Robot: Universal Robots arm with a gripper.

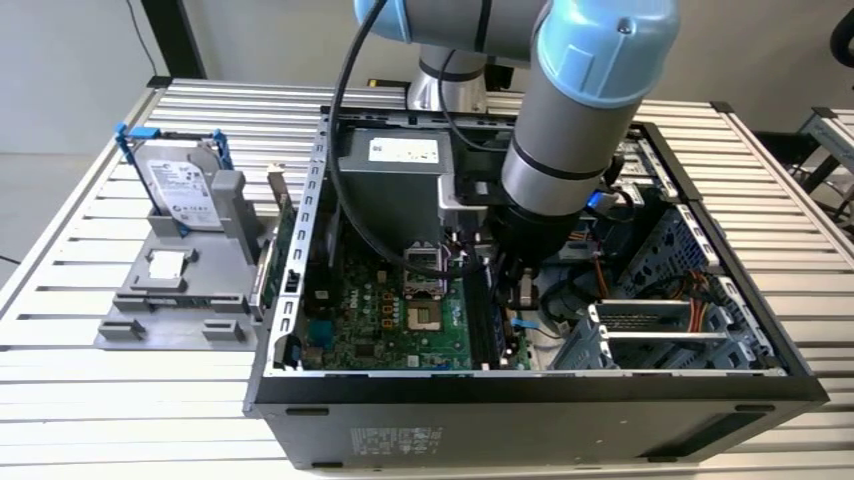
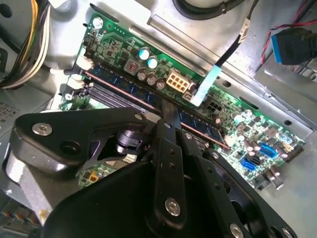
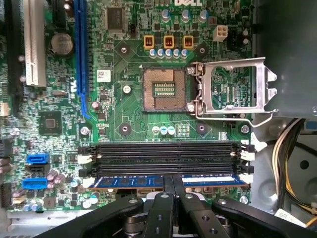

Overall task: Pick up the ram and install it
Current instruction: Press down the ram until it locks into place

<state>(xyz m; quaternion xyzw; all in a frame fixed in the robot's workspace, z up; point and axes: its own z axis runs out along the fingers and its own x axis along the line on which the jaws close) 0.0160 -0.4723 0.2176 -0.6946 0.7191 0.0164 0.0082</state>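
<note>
The ram point(image 3: 124, 181), a long thin blue stick with a whitish label, stands in the motherboard slot closest to my gripper. It runs slantwise in the second wrist view as the ram point(image 2: 119, 89), between white end latches. My gripper point(image 3: 174, 184) is shut, its two black fingers pressed together. Their tips rest on the ram's upper edge near its middle, not around its sides. The gripper point(image 2: 171, 116) covers that middle stretch. In the exterior view the gripper point(image 1: 514, 295) reaches down into the open computer case point(image 1: 534, 385), above the ram point(image 1: 499, 335).
Beside the ram lie several empty black memory slots point(image 3: 163, 151). Beyond them sit the bare CPU socket point(image 3: 163, 89) and its raised metal latch frame point(image 3: 233, 89). Yellow and black cables point(image 3: 292, 163) hang past one end. Outside the case, a hard drive with blue rails point(image 1: 180, 185) stands on a grey fixture point(image 1: 174, 300).
</note>
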